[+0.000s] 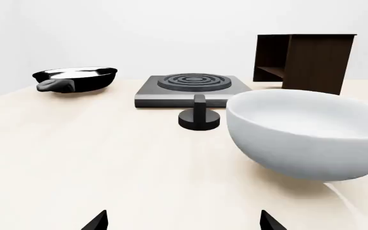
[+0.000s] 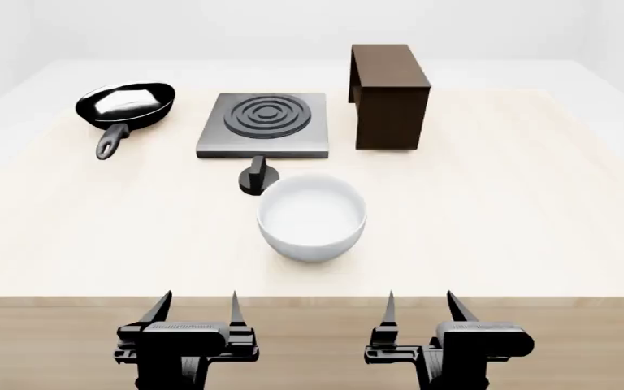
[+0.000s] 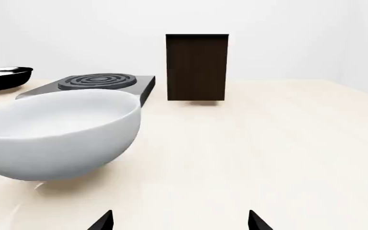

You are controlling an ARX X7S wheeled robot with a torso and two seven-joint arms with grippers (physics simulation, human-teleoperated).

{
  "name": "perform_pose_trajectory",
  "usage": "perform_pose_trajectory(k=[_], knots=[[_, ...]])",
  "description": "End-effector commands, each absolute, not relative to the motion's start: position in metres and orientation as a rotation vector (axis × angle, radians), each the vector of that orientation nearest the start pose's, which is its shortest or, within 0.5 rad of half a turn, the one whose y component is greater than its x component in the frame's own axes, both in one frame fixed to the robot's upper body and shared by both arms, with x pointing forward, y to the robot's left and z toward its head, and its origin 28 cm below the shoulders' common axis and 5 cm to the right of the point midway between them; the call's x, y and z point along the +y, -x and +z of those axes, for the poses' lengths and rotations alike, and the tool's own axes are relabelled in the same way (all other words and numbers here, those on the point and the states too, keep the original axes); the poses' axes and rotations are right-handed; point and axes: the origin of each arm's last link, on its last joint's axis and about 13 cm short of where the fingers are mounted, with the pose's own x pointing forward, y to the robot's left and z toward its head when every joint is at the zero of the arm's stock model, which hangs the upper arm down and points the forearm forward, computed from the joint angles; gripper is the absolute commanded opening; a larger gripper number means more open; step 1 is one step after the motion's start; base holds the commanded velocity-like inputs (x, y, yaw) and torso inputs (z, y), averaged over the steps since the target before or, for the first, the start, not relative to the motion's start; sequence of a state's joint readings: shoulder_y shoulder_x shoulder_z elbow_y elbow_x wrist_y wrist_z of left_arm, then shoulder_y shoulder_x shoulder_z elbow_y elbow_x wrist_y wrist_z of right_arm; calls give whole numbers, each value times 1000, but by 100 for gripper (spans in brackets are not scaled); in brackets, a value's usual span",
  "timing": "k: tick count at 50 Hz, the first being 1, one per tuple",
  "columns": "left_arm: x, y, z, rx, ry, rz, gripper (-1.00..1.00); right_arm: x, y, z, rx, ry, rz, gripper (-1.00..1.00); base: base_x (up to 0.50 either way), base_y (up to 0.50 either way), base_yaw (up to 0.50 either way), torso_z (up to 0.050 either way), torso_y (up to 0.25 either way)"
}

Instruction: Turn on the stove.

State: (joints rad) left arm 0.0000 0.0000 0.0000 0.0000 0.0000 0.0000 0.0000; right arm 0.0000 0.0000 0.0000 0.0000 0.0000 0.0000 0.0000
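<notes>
The stove (image 2: 262, 126) is a flat grey slab with a ringed burner at the table's far middle; it also shows in the left wrist view (image 1: 193, 90) and the right wrist view (image 3: 94, 84). Its small black knob (image 2: 257, 178) stands on the table just in front of the slab, also in the left wrist view (image 1: 199, 116). My left gripper (image 2: 196, 309) and right gripper (image 2: 421, 307) are both open and empty at the table's near edge, far from the knob. Only the fingertips (image 1: 97, 221) show in the wrist views.
A white bowl (image 2: 312, 216) sits just in front of the knob, between it and my grippers. A black frying pan (image 2: 126, 106) lies at the far left. A dark brown box (image 2: 389, 95) stands right of the stove.
</notes>
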Motion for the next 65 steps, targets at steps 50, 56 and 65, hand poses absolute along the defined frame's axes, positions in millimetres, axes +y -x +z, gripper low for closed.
perform_pose_trajectory(k=[50,56,65], knots=[[205,-211,10,1,-5,1,100,-94,-211,15,-13,-47,3,100,0,110,0,0,0],[204,-211,11,-2,-3,-1,100,-93,-212,15,-12,-47,3,100,0,500,0,0,0],[205,-211,11,0,-4,0,100,-93,-213,14,-10,-49,9,100,0,500,0,0,0]])
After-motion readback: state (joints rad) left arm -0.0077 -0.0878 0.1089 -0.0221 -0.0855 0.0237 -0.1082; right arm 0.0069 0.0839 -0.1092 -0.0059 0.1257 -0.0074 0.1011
